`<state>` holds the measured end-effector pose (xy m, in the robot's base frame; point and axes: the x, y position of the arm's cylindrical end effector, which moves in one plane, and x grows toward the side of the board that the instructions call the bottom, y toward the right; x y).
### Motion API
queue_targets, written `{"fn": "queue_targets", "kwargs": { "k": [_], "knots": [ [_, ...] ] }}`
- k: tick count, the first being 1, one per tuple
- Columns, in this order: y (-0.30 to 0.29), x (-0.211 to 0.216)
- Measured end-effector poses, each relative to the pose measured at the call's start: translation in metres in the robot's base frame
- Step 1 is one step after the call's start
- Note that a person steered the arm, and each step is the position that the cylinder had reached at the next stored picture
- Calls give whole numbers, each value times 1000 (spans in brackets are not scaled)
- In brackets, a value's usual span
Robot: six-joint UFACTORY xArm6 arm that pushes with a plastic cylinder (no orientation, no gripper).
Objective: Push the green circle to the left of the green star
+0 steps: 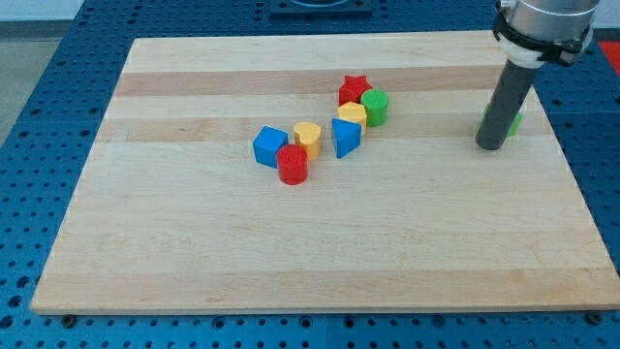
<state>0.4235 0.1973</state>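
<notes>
The green circle (375, 107) stands near the board's middle, touching the right side of a red star (355, 90) and a yellow block (353, 114). The green star (512, 123) lies at the view's right, mostly hidden behind my rod; only a green sliver shows. My tip (491, 145) rests on the board just left of and below the green star, well to the right of the green circle.
A blue triangular block (345, 137), a yellow heart (308, 138), a blue cube (270, 145) and a red cylinder (293, 164) form a cluster left of and below the green circle. The wooden board (194, 242) sits on a blue perforated table.
</notes>
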Motion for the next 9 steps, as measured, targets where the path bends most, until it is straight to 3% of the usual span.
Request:
{"fn": "queue_targets", "kwargs": {
  "k": [1,3,6,9],
  "knots": [
    [-58,6],
    [-101,-30],
    [-194,-38],
    [-174,-75]
  ]
}}
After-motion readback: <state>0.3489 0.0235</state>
